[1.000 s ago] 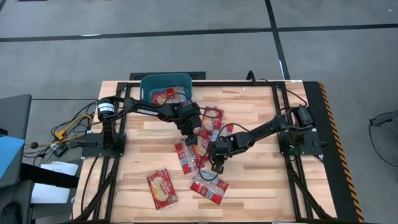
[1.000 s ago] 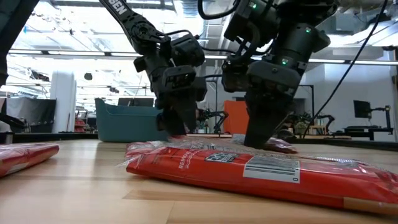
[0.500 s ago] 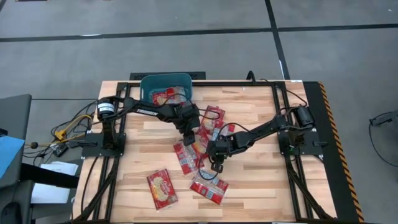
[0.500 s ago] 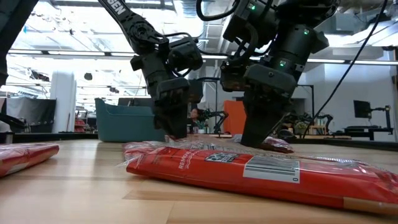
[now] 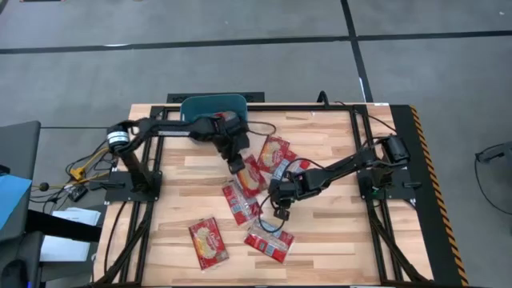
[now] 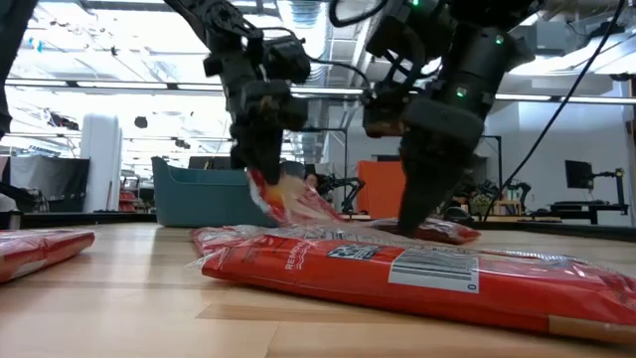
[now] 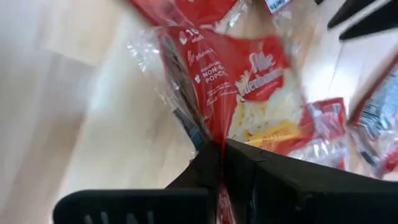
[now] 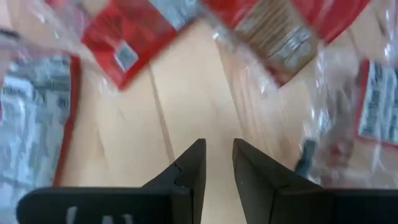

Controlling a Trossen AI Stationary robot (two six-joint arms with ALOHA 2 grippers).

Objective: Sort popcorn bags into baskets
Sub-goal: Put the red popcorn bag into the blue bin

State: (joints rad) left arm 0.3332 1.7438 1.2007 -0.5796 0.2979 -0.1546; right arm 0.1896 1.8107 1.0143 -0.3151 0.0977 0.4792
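Since a second ago the left gripper (image 5: 237, 166) has pinched a popcorn bag (image 7: 249, 99) and lifted it; right gripper (image 8: 219, 163) jaws slightly spread in its wrist view.

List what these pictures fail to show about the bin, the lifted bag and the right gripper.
- Bin, high view: the left arm covers part of it, so its contents cannot be counted.
- Lifted bag, left wrist view: motion blur; small print unreadable.
- Right gripper, right wrist view: empty, narrow gap; bags below blurred. In the low view its tips sit behind a bag.
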